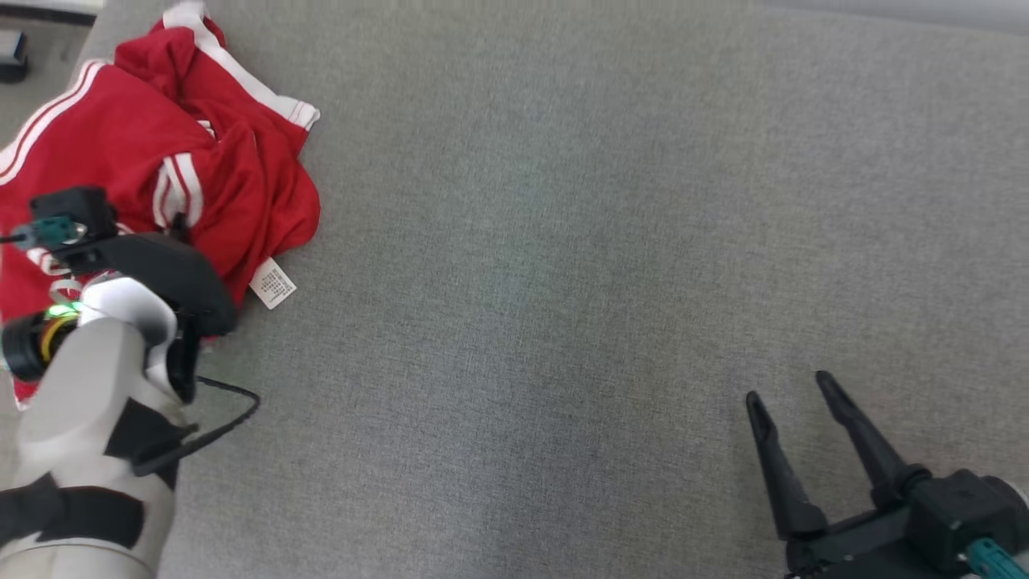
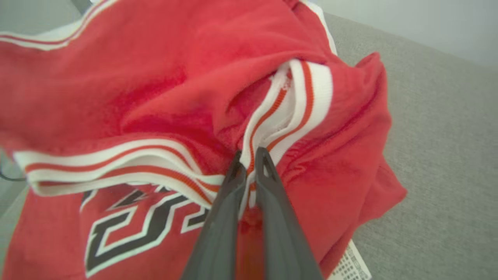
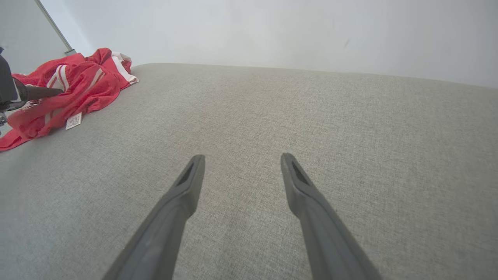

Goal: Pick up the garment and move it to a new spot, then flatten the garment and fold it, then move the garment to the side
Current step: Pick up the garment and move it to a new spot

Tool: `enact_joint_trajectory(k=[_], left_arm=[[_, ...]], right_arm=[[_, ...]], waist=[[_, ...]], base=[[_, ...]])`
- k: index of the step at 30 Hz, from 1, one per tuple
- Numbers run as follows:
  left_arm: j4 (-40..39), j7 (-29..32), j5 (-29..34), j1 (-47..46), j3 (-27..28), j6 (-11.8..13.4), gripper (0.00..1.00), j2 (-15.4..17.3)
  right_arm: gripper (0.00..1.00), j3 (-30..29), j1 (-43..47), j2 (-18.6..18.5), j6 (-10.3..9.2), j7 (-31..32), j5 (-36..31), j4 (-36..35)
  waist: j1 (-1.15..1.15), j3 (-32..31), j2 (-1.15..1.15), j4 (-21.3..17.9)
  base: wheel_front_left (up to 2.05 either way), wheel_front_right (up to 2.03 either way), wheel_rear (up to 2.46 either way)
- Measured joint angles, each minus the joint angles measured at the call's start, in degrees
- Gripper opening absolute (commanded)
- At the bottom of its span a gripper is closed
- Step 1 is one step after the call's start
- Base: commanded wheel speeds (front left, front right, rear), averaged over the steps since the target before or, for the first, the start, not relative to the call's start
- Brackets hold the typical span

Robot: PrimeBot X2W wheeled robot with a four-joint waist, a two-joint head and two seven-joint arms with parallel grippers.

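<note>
The garment is a crumpled red jersey with white stripes, heaped at the far left of the grey cushioned surface. In the left wrist view my left gripper is shut on the garment's white-and-red striped trim, which is pinched between the fingertips. A black and white print lies below that trim. My left arm's wrist covers part of the heap. My right gripper hovers open at the lower right, far from the garment, with nothing between its fingers.
A white care label sticks out from the garment's near edge. The surface's left edge runs past the heap, with floor and a dark object beyond it. A pale wall rises behind the surface.
</note>
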Motion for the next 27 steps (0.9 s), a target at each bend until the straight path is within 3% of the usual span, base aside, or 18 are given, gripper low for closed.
enact_joint_trajectory(k=[10, 13, 20, 27], left_arm=[[-5.94, 1.37, 1.35, -2.18, -2.86, -2.52, 0.0, 6.47], [-7.89, 3.46, 0.87, -2.71, -3.5, -3.09, 0.0, 6.6], [-21.76, 8.99, -2.76, -4.42, -8.2, -3.82, 0.0, 6.83], [-36.48, 10.72, -9.14, -2.78, -10.27, -3.86, 0.0, 4.7]], right_arm=[[1.0, 2.92, -3.03, 5.35, 0.0, -6.89, 2.45, 12.45], [1.0, 3.01, -3.08, 6.2, 0.0, -8.5, 3.22, 15.11], [1.0, 1.97, -3.32, 7.66, 0.0, -13.0, 4.26, 21.37], [1.0, 1.93, -4.12, 7.79, 0.0, -14.01, 5.34, 23.17]], waist=[[-0.01, -9.93, -0.01, -0.66], [-0.02, -12.41, -0.01, -0.8], [-0.02, -21.9, -0.01, -2.21], [-0.02, -26.3, -0.02, -7.18]], base=[[0.0, 0.0, 0.0], [0.0, 0.0, 0.0], [0.0, 0.0, 0.0], [0.0, 0.0, 0.0]])
